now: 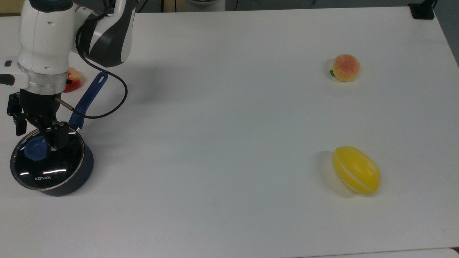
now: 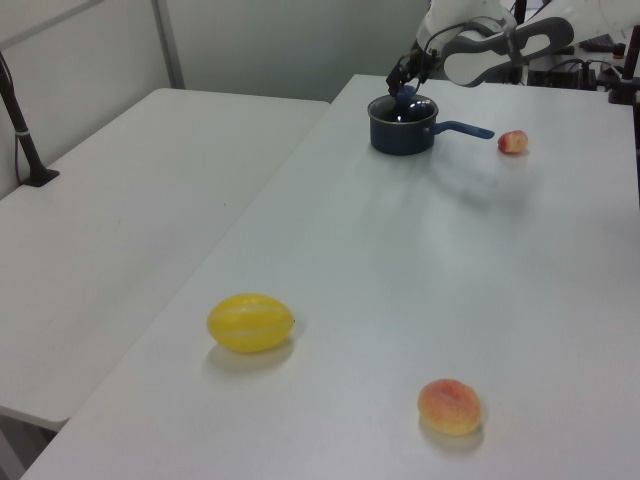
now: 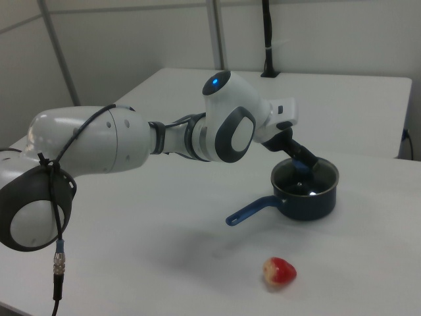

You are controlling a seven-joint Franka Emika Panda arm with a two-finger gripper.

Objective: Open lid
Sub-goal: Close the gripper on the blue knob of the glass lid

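Risk is lying in the grasp: pincer (image 1: 36, 138), spread around the blue knob (image 1: 36, 152), is sitting off-centre, so the lid (image 1: 46, 163) could be slipping or tilting.

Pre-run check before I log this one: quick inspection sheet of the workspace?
Surface: white table, bare between items.
Job's things: lid seated on the dark saucepan; blue knob.
Clutter: red fruit near the pan handle; peach and yellow melon at the top view's right.
Gripper: gripper open, fingers astride the knob, lid not lifted.
Cables: black cable looping off the wrist.
Surroundings: second white table, black pole.
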